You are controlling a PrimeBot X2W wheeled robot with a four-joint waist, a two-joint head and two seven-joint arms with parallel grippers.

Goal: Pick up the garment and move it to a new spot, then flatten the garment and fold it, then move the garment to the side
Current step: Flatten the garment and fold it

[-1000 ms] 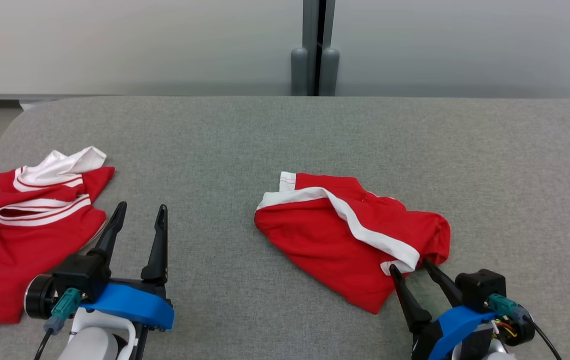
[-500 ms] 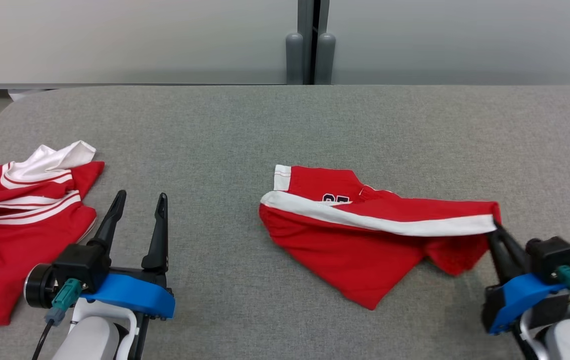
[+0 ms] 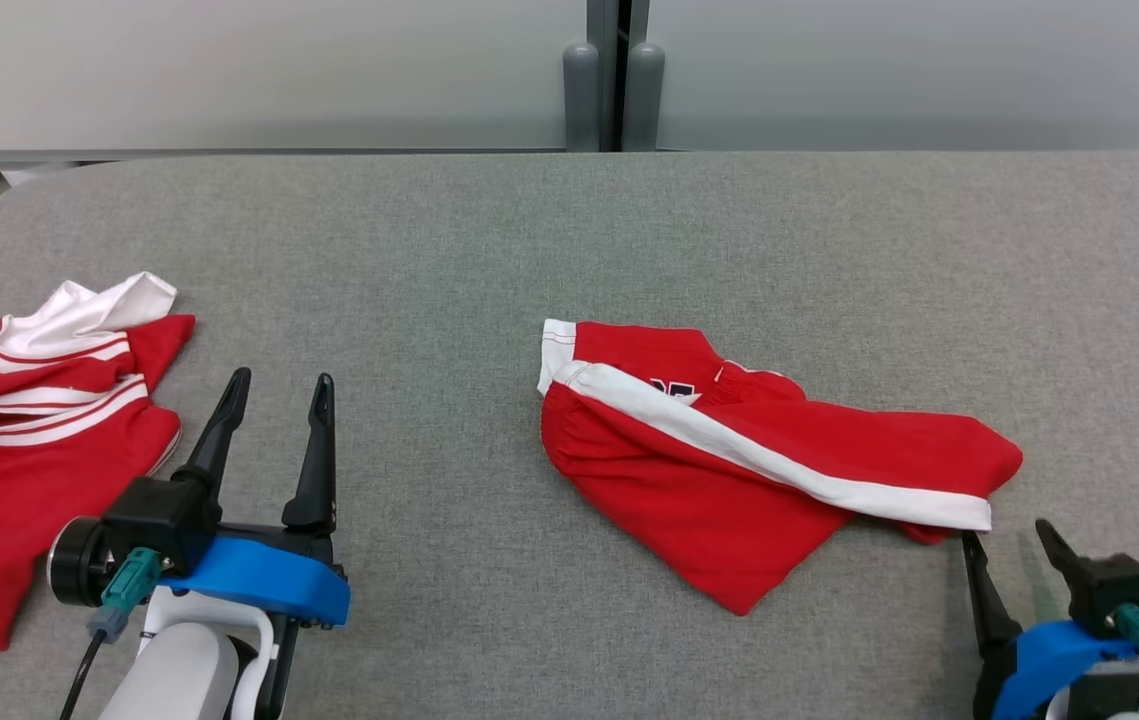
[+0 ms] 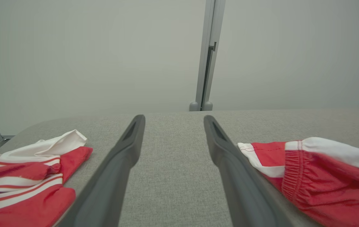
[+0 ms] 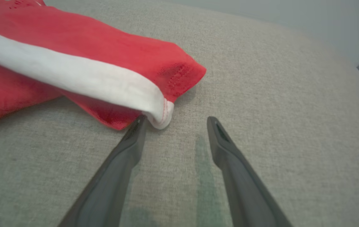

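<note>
The garment (image 3: 729,470) is a pair of red shorts with a white side stripe, lying spread to the right on the grey table. Its elastic waistband end (image 4: 324,176) shows at the right of the left wrist view. My right gripper (image 3: 1005,535) is open, just short of the shorts' right white-hemmed corner (image 5: 162,113); the left fingertip (image 5: 140,121) nearly touches that hem and nothing lies between the fingers. My left gripper (image 3: 284,378) stands open and empty over bare table, between the shorts and a jersey; its fingers (image 4: 129,148) point toward the far edge.
A red and white jersey (image 3: 29,450) lies crumpled at the table's left edge, also in the left wrist view (image 4: 25,176). The grey padded table (image 3: 529,250) ends at a pale wall with two grey posts (image 3: 609,90). Bare cloth surface lies around the shorts.
My right gripper shut on the shorts' corner, pulled it out to the right, then let go and backed toward the near edge. The left gripper stayed put. The head view shifted slightly.
</note>
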